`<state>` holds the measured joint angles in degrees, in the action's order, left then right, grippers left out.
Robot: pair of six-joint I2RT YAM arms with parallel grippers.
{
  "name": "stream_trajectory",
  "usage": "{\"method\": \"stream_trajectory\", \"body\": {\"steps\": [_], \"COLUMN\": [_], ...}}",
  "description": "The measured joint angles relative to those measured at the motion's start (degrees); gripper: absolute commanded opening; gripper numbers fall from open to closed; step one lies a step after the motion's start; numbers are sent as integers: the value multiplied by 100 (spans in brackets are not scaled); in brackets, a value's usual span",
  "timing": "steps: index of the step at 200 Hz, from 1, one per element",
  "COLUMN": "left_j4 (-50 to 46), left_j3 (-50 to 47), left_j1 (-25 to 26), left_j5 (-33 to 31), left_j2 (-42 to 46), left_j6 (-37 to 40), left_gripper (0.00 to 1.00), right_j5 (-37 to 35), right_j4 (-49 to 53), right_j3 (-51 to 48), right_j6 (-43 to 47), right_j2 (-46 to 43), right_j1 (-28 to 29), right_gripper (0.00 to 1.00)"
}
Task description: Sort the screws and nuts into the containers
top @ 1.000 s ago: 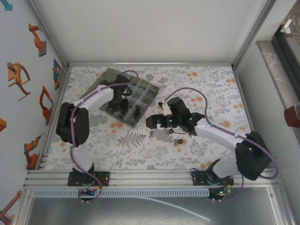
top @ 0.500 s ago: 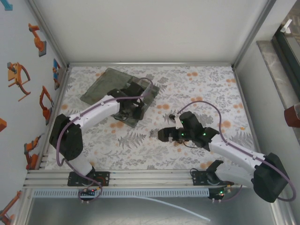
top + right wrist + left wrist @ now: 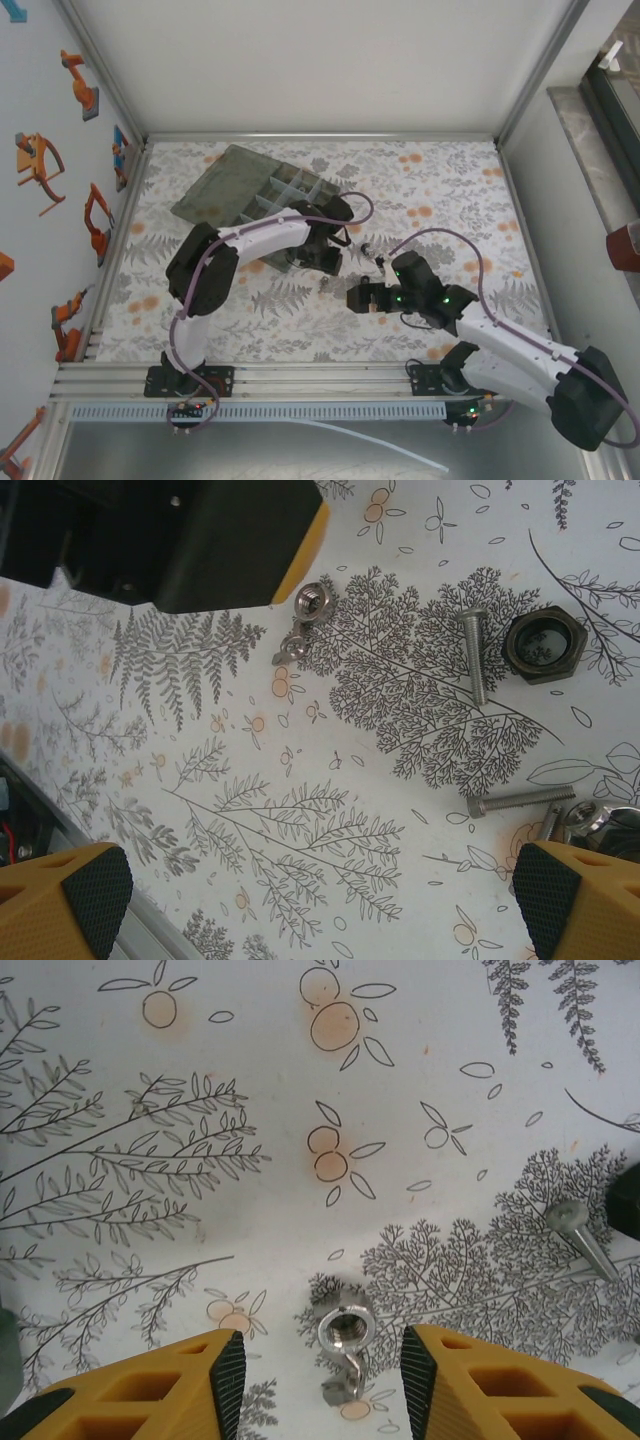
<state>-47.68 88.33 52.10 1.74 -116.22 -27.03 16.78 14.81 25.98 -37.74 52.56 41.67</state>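
The left gripper [image 3: 318,1362] is hovering low over the middle of the table [image 3: 450,180], jaws partly spread and empty. They are straddling a small silver nut [image 3: 345,1324] without touching it, apparently lining up a pinch. A smaller piece [image 3: 340,1390], too small to identify, is lying against the nut and may get caught in the grasp. A loose screw [image 3: 580,1232] is resting well to one side. The right gripper [image 3: 320,900] is waiting close by with its jaws wide and empty, facing a large hex nut [image 3: 545,645] and two screws [image 3: 475,652]. The two grippers are crowding each other. The containers [image 3: 290,190] are sitting toward the far left corner.
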Motion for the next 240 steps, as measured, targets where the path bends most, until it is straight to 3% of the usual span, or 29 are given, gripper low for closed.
{"method": "stream_trajectory", "body": {"steps": [95, 147, 184, 212, 240], "left_j4": [-369, -444, -374, -142, -44], "left_j3": [243, 345, 354, 361, 640], "left_j1": [149, 214, 181, -9, -424], "left_j5": [9, -24, 61, 223, 400], "left_j2": [-461, -654, -645, -402, -24], "left_j6": [-37, -68, -79, -76, -72], "left_gripper": [42, 29, 25, 24, 23], "right_j5": [-63, -131, -146, -101, 144], "right_j4": [105, 105, 142, 199, 181], "right_j3": [-7, -7, 13, 238, 651], "right_j6": [2, 7, 50, 190, 400], "right_j2": [13, 31, 188, 245, 474], "right_j1": [0, 0, -35, -356, -1029], "right_gripper": [99, 100, 100, 100, 100]}}
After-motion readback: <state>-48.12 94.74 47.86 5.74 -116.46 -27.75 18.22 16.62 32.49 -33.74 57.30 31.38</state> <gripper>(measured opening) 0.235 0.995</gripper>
